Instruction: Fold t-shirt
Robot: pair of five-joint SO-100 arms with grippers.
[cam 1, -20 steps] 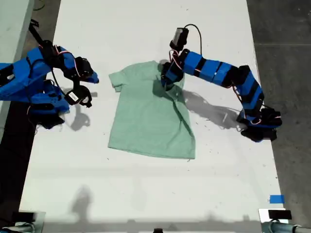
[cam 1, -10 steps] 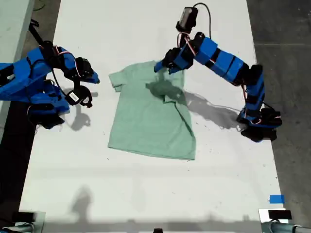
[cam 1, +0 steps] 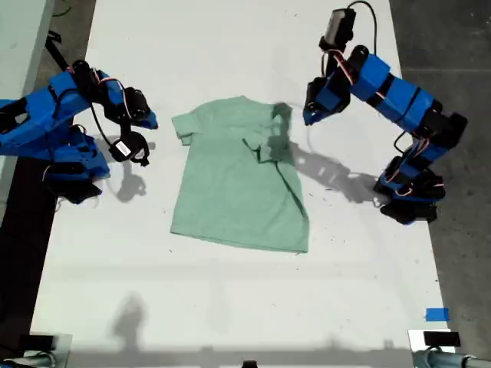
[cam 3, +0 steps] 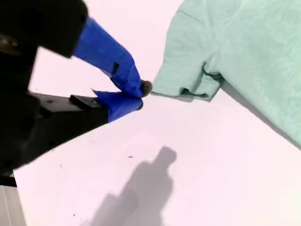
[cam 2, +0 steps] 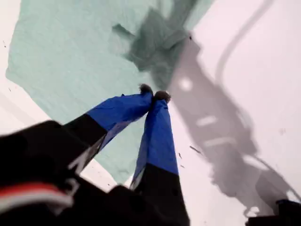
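We are working over the white table [cam 1: 230, 307], with the t-shirt [cam 1: 230, 184] lying mostly flat on it between our two arms. One sleeve on the side toward our first gripper [cam 1: 313, 116] is already lying turned in over the chest, leaving a rumpled ridge near the collar; that is the only fold showing. The other sleeve [cam 3: 188, 75] is lying spread open, and the lower half is not folded up, so we are judging the task as barely begun: the second sleeve, the long sides and the final halving are all left.

Our first gripper is hanging above the table just off the shirt's folded edge, its tips pressed together with nothing between them. Our second gripper [cam 3: 141, 94] is hovering just beside the open sleeve's cuff, its jaws nearly together and pinching no cloth.

We are finding no brand or legible writing on the shirt, the arms or the table.
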